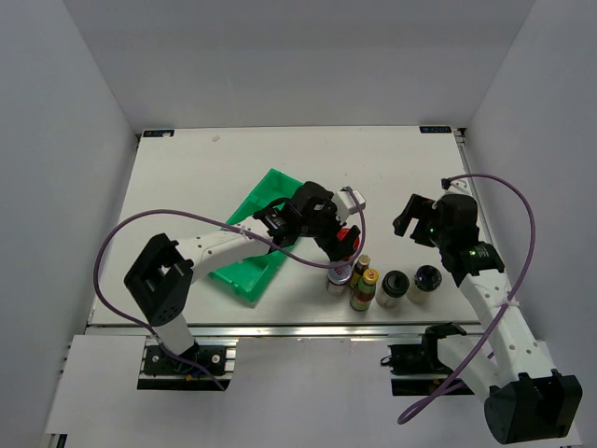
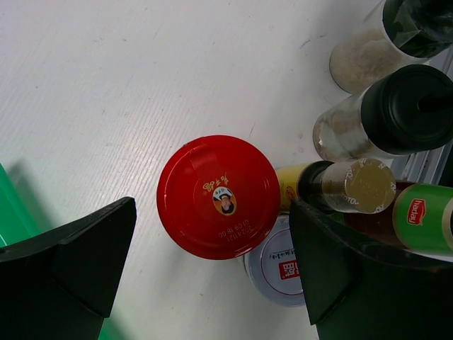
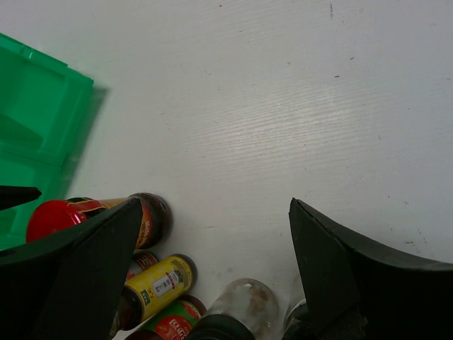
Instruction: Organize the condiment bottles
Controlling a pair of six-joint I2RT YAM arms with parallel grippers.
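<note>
Straddling the round, glossy red-capped jar (image 2: 218,196), left fingers (image 2: 71,262) gape released; right fingers (image 3: 354,276) likewise spread.

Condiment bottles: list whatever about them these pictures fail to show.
Top external: the left gripper covers most of the red-capped jar; only a sliver of cap shows.
Left wrist: the silver-lidded jar is partly hidden by the red cap and a finger.
Left wrist: the green-labelled bottle is cut off by the right edge.
Right wrist: the clear jar is cut off by the bottom edge.
</note>
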